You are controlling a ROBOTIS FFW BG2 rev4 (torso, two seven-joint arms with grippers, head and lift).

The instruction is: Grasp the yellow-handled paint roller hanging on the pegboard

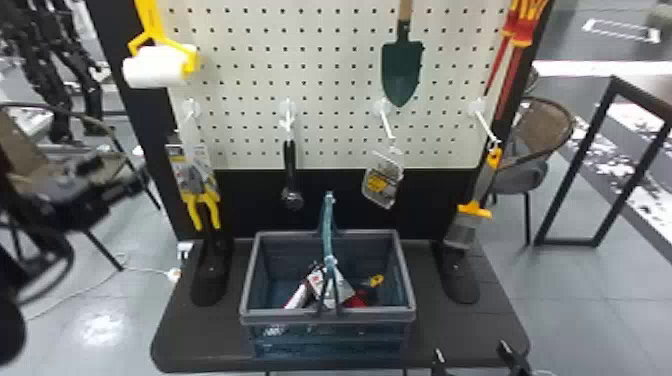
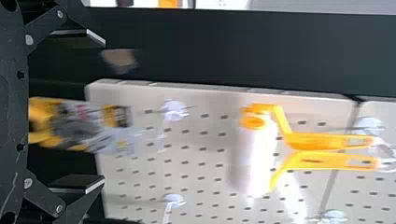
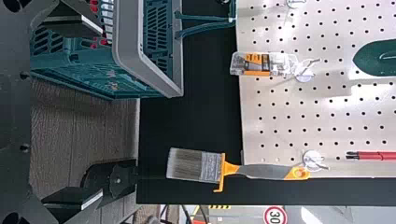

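Grasping the paint roller falls to your left gripper, spread open, empty and apart from it. The roller hangs on the pegboard, upper left, handle up. Expect something light; the yellow handle looks stiff, maybe slick, the white sleeve softer. Pinch the handle just above the sleeve, squarely, so it won't twist. Your right gripper is open and empty too.

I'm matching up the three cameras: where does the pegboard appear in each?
Head view: the pegboard spans the upper middle, above the basket.
Left wrist view: behind the yellow-handled paint roller.
Right wrist view: behind the green trowel and the packet.
Shared landmark: white hooks on round bases.
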